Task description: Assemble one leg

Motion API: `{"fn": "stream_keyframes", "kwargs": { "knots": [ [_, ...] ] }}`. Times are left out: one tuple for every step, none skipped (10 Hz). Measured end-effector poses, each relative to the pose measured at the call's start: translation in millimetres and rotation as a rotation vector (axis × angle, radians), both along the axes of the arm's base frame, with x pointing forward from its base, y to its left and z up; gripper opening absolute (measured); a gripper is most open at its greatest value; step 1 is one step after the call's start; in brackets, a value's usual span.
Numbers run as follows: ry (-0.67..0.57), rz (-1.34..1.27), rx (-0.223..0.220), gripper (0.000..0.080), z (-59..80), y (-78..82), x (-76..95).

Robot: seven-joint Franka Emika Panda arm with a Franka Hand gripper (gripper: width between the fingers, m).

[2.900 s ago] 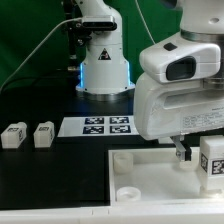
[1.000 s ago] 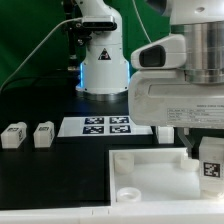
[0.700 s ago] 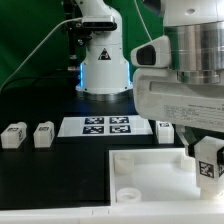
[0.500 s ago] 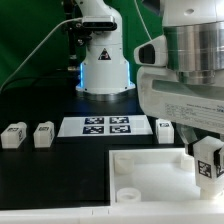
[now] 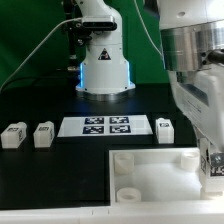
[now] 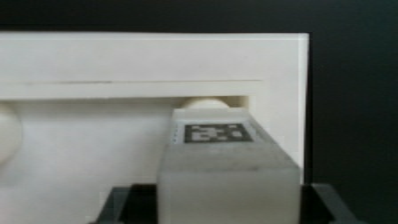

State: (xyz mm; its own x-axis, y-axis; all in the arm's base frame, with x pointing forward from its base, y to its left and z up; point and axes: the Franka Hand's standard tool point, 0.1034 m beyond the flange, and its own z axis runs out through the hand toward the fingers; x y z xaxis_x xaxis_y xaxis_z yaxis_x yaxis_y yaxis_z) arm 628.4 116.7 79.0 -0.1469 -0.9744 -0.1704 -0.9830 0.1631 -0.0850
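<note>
My gripper (image 5: 213,168) is shut on a leg (image 5: 214,166) at the exterior view's right edge, low over the right side of the large white tray-like piece (image 5: 150,172). The arm hides part of this leg there. In the wrist view the leg (image 6: 224,165) stands between the two dark fingers (image 6: 132,205) of my gripper (image 6: 226,206), its tag facing the camera. The leg's far end points at a round corner socket (image 6: 210,102) of the tray-like piece (image 6: 107,60). I cannot tell whether it touches the socket.
Two more legs (image 5: 13,135) (image 5: 43,134) lie at the exterior view's left, and a third (image 5: 165,127) lies behind the tray-like piece. The marker board (image 5: 105,126) lies in the middle. The robot's base (image 5: 103,60) stands at the back.
The arm has turned. The held leg has stayed at the tray-like piece's right edge. The leg behind the tray-like piece now shows in full.
</note>
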Motion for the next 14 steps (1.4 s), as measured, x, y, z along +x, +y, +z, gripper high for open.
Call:
{"fn": "stream_keyframes", "kwargs": {
  "knots": [
    [-0.006,0.048,-0.005,0.0294,-0.2,0.2,-0.1],
    [-0.008,0.069,-0.007,0.0403,-1.0,0.5,-0.5],
    [-0.014,0.113,-0.012,0.0540,-1.4,0.5,-0.7],
    [-0.014,0.112,-0.010,0.0615,-1.5,1.1,-0.8],
    [-0.034,0.256,-0.035,0.0615,-1.7,1.5,-1.1],
    [-0.059,0.446,-0.065,0.0644,-1.7,5.2,-1.9],
    [-0.077,0.652,-0.111,0.0648,-0.7,11.8,-2.4],
    [-0.092,0.756,-0.124,0.0648,-0.9,13.0,-2.5],
    [-0.103,0.839,-0.133,0.0649,-1.4,11.5,-2.4],
    [-0.118,0.961,-0.147,0.0649,-1.5,10.6,-2.3],
    [-0.132,1.069,-0.158,0.0649,-1.7,10.1,-2.2],
    [-0.152,1.262,-0.185,0.0649,-1.6,7.3,-0.5],
    [-0.163,1.347,-0.203,0.0649,-0.8,4.8,2.7],
    [-0.162,1.325,-0.199,0.0627,-0.9,5.9,2.4]
  ]
}}
